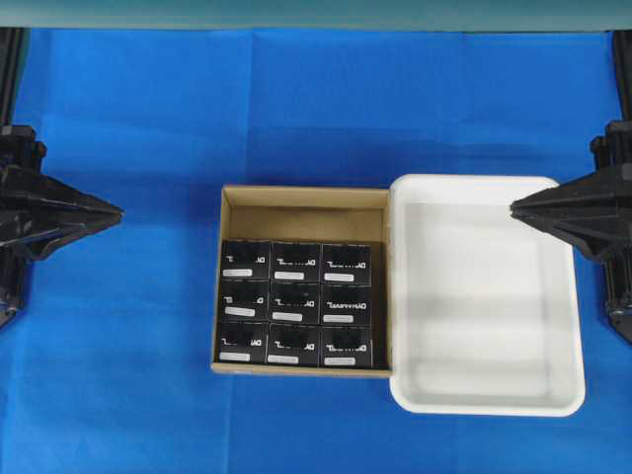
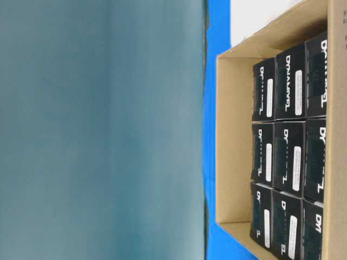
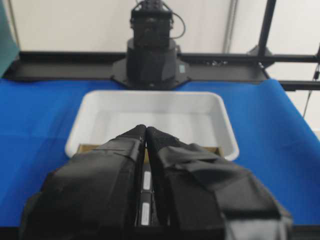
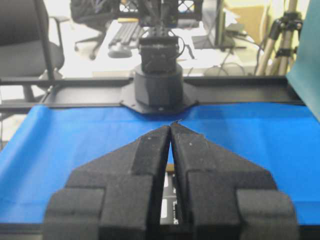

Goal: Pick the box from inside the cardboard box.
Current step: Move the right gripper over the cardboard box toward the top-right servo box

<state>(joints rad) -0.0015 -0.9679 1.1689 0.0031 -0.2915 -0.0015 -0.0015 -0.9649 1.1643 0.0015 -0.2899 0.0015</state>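
White tray (image 1: 484, 296) touching cardboard box (image 1: 301, 202)

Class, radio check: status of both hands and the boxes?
Left hand, right hand part open, empty. Nine black boxes untouched in carton. Nothing blocking.

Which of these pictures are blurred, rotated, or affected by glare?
Overhead: soft; white tray is bright and washed out. Table-level: turned sideways, lettering on the black boxes sharp. Left wrist: gripper close and blurred. Right wrist: gripper fairly sharp, background overexposed.
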